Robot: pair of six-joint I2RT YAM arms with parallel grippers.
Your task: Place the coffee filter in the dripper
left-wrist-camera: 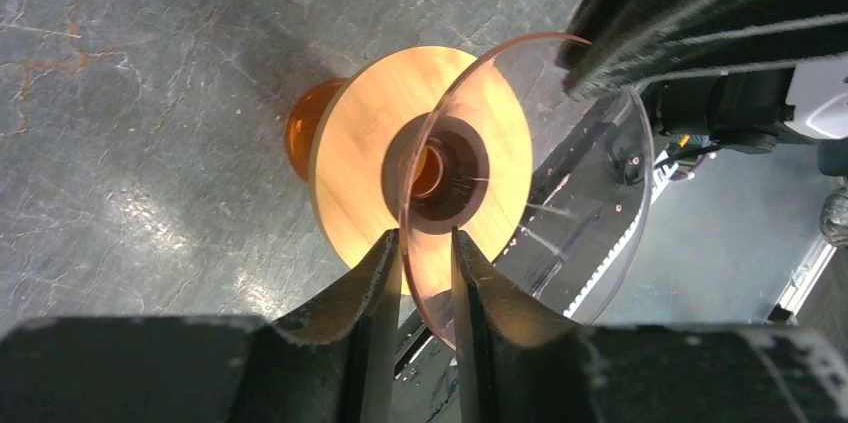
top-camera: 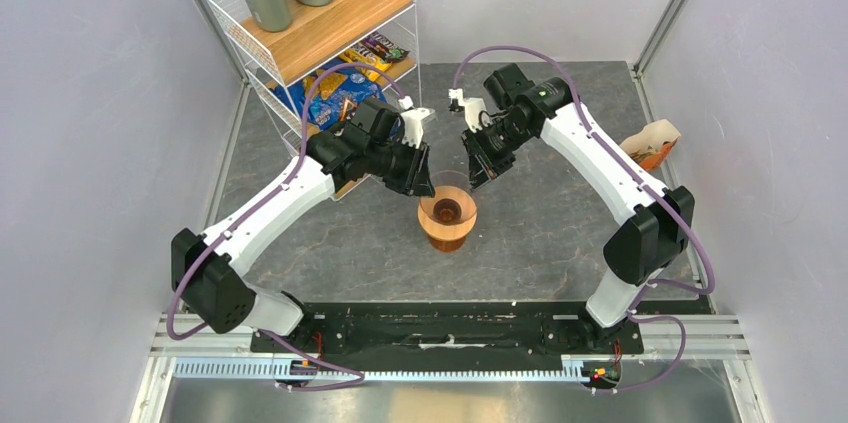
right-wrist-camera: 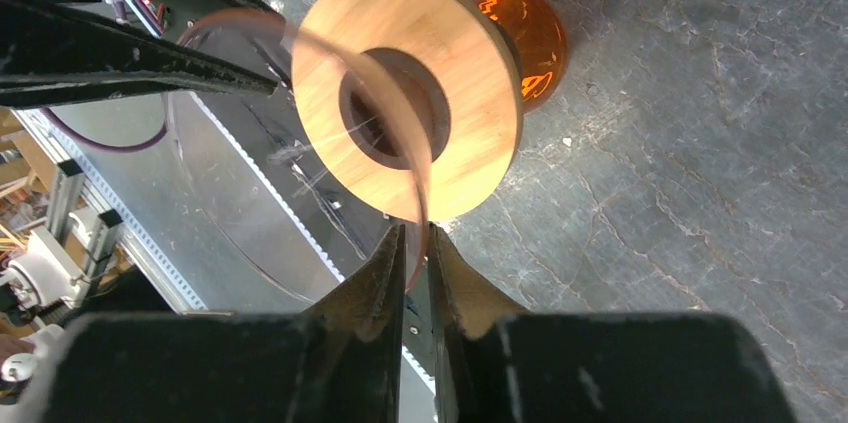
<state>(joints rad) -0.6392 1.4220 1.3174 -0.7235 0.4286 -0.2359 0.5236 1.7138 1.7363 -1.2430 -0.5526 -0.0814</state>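
Observation:
The clear, faintly pink dripper (top-camera: pixel 450 187) (left-wrist-camera: pixel 590 193) (right-wrist-camera: pixel 250 163) sits over a flat wooden ring (top-camera: pixel 447 217) (left-wrist-camera: pixel 360 143) (right-wrist-camera: pixel 470 73), which rests on an amber glass beaker (left-wrist-camera: pixel 300 128) (right-wrist-camera: pixel 530 33) at the table's centre. My left gripper (top-camera: pixel 425 179) (left-wrist-camera: pixel 425 238) straddles the dripper's left rim, jaws narrowed but with a gap still showing around the thin edge. On the opposite rim, my right gripper (top-camera: pixel 478 175) (right-wrist-camera: pixel 416 233) is pinched shut on the edge. No single coffee filter is in view.
A wire shelf (top-camera: pixel 320 33) with bottles and snack packs stands at the back left, close behind the left arm. An orange-and-cream pack of filters (top-camera: pixel 651 146) leans at the right wall. Grey walls close in both sides.

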